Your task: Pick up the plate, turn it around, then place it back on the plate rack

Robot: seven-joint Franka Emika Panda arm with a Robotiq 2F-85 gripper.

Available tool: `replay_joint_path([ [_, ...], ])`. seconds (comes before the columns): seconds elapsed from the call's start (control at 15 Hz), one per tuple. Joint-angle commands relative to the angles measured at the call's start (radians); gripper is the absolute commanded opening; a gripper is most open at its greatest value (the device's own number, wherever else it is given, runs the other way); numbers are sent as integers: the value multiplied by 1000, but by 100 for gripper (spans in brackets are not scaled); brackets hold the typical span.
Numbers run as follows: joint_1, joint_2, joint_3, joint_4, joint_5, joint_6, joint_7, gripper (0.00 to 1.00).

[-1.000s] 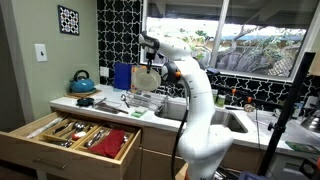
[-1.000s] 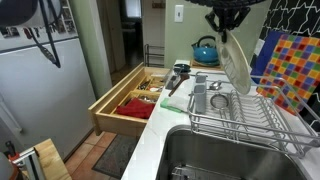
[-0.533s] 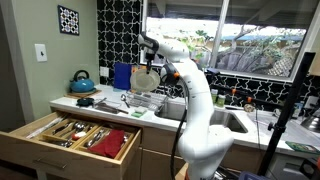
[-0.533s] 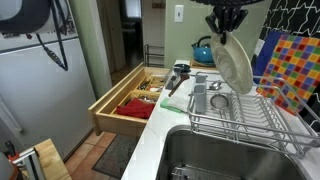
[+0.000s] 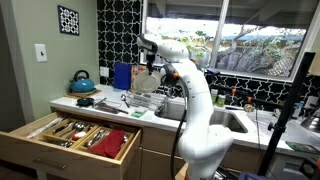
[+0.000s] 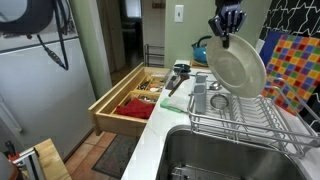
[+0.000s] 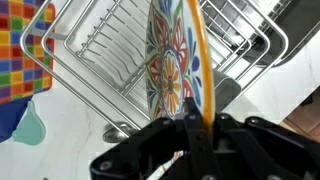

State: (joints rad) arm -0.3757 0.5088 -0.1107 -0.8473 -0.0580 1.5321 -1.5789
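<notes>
The plate point(image 6: 238, 67) hangs from my gripper point(image 6: 224, 29) above the plate rack point(image 6: 245, 112); its pale underside faces this exterior view. In the wrist view the plate point(image 7: 178, 55) shows an orange rim and a colourful flower pattern, edge-on between my fingers point(image 7: 192, 128). The wire plate rack point(image 7: 110, 50) lies below it. In an exterior view the plate point(image 5: 146, 79) is small and held over the plate rack point(image 5: 146, 101). The gripper point(image 5: 150, 66) is shut on the plate's rim.
A teal kettle point(image 6: 204, 50) stands at the counter's back. An open wooden cutlery drawer point(image 6: 130, 98) juts out below the counter. A colourful checked panel point(image 6: 293, 65) leans behind the rack. The sink point(image 6: 215, 155) is beside the rack. A grey utensil caddy point(image 6: 217, 100) sits in the rack.
The plate has turned in my gripper: from nearly edge-on a second ago, its broad pale face now shows in an exterior view. It stays above the rack.
</notes>
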Motion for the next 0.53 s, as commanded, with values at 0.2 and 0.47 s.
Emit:
replay_joint_path([
  [0.2, -8, 5, 15, 0, -48, 101, -320, 5],
  [0.47, -29, 8, 41, -30, -12, 152, -495, 5],
])
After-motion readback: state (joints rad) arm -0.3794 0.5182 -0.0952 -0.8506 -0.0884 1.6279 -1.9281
